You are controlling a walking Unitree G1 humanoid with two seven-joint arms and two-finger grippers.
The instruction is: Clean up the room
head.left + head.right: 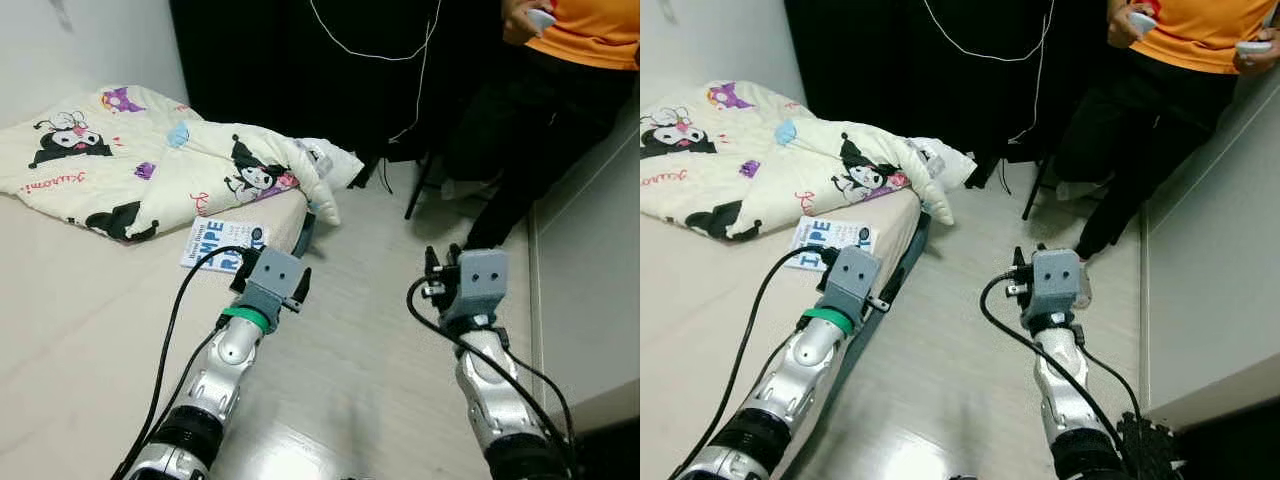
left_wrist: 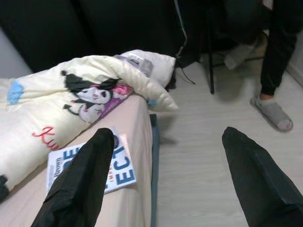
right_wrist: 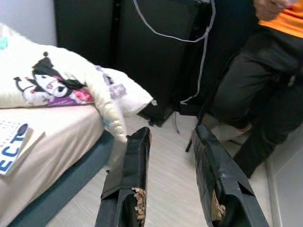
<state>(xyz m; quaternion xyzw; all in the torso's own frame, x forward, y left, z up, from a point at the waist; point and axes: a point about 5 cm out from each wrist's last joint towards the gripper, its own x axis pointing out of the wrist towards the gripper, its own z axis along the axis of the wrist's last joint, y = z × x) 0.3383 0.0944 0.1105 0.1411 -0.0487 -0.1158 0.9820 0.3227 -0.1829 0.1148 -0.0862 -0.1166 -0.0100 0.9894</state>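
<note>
Two tools, both empty: my left tool is spread wide, my right tool parted a little. I see the book flat on the bed by the edge, just ahead of the left tool, long axis running left to right. Left arm is nearer.

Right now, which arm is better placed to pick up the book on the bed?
Left. The left gripper hangs open near the book at the bed edge; the right gripper is out over the floor.
</note>
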